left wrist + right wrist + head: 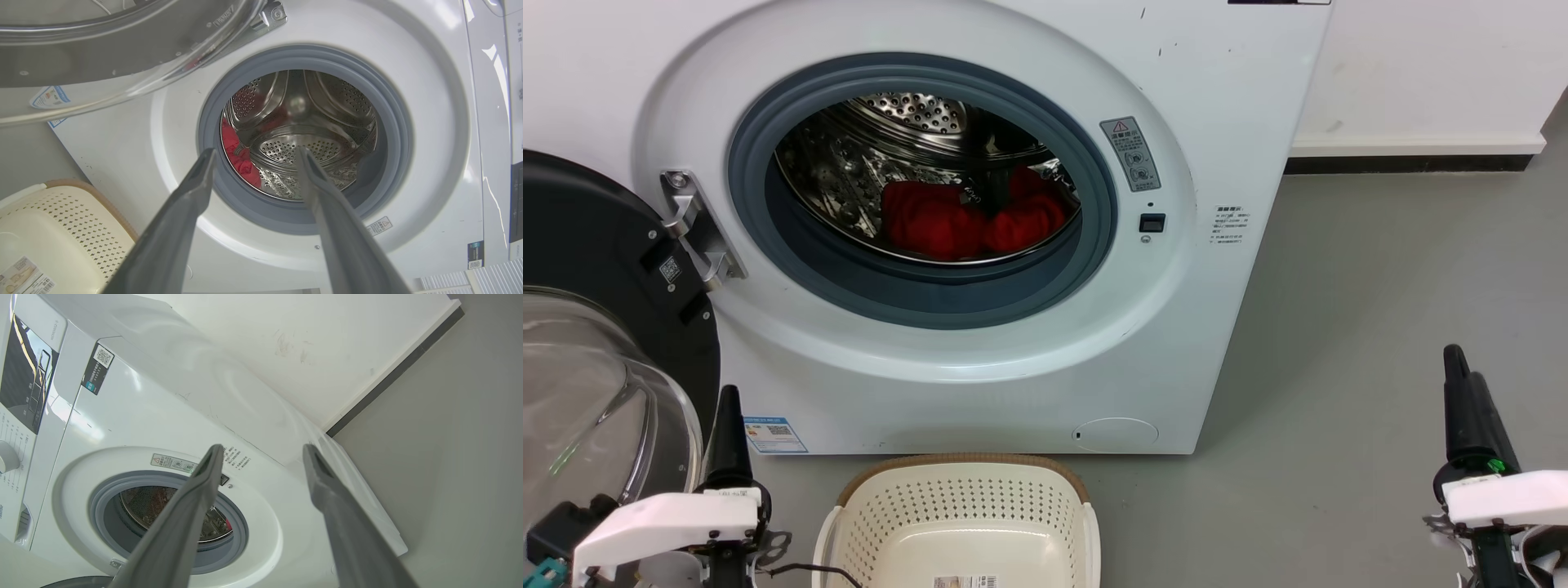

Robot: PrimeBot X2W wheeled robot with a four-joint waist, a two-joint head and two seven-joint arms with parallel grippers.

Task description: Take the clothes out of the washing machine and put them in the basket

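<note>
Lying heaped low in the drum (915,114), the red clothes (968,220) sit inside the machine (1241,98), whose door (605,237) stands swung open at its left. The basket (964,506) rests on the floor (1380,286) just before the machine. The left gripper (256,152) has its fingers spread, pointing at the port; the right gripper (263,449) is likewise spread, well apart from the clothes.

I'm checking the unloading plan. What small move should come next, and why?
Probably ease the open left pincer into the washing machine toward the clothes: its view faces the drum, the door stands open, the right pincer is open too, and the clothes lie in the drum, none in the basket.
</note>
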